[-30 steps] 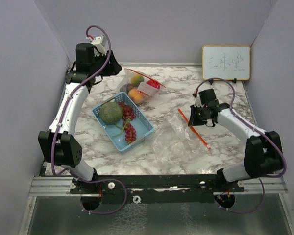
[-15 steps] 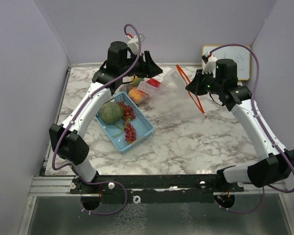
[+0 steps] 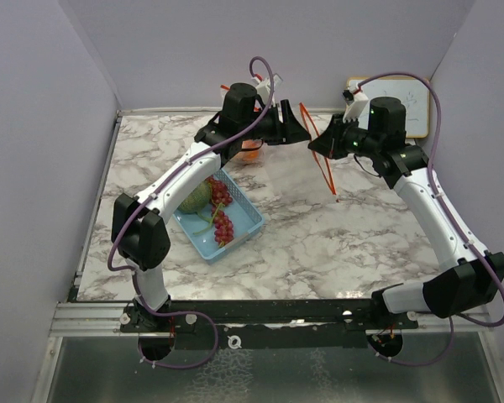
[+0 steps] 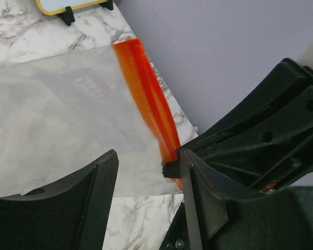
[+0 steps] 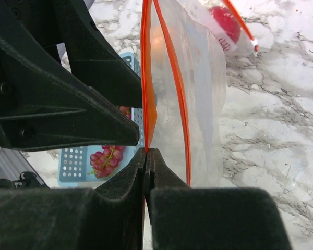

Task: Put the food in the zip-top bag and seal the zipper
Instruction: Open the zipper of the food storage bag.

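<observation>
The clear zip-top bag [image 3: 326, 172] with an orange zipper hangs between my two grippers over the back middle of the table. My right gripper [image 3: 319, 147] is shut on one zipper lip [image 5: 144, 78], and the bag's mouth gapes beside it [image 5: 198, 94]. My left gripper [image 3: 298, 130] is open right next to it, its fingers either side of the bag's edge [image 4: 52, 114] near the zipper [image 4: 151, 104]. The green melon [image 3: 196, 198] and red grapes [image 3: 223, 220] lie in the light-blue basket [image 3: 244, 225]. An orange fruit [image 3: 252, 152] sits behind the left arm.
A small whiteboard [image 3: 403, 102] stands at the back right corner. A red round thing [image 5: 224, 23] lies on the table beyond the bag. The grapes also show in the right wrist view [image 5: 107, 156]. Walls close the table at the left, back and right.
</observation>
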